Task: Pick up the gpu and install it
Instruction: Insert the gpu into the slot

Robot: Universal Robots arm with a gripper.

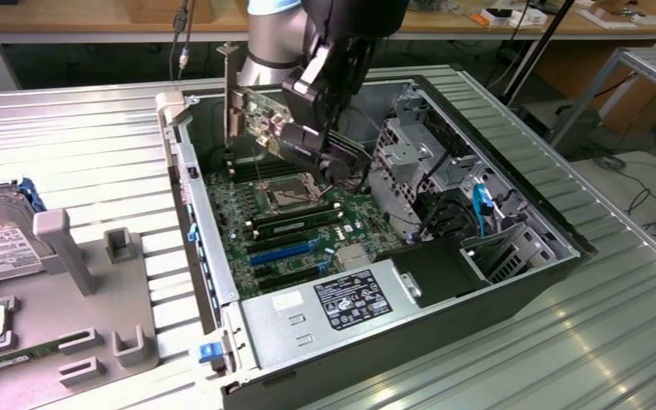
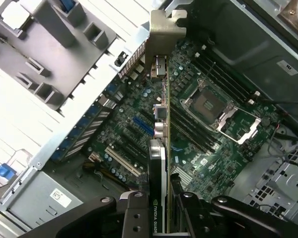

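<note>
The gripper (image 2: pixel 161 206) is pressed together on the gpu (image 1: pixel 262 120), one dark finger (image 2: pixel 134 210) on each flat face of the card near its labelled end. The card hangs in the upper middle of the exterior view, above the open computer case (image 1: pixel 556 231) and clear of the motherboard (image 1: pixel 305 231). Its long axis runs straight away from the claw to the silver end bracket (image 1: pixel 230 90), which stands upright at the far end, toward the case wall on the exterior view's left. In the wrist view the card shows edge-on as a thin strip, with the bracket (image 2: pixel 165 29) beyond it and the board behind. What matters is how the card lies relative to the expansion slots (image 1: pixel 284 252). In the exterior view they sit lower in the frame than the card, between the CPU socket (image 1: pixel 288 196) and the power supply (image 1: pixel 340 303), so the card appears to hang over the socket end of the board, not over the slots. In the wrist view the blue slot (image 2: pixel 143 126) lies just beside the card's edge line and slants across it, not along it. The card's contact edge is hidden, and so is the rear opening that would take the bracket. How high the card hangs above the board cannot be judged. In the exterior view the arm does not cover the fingertips.
</note>
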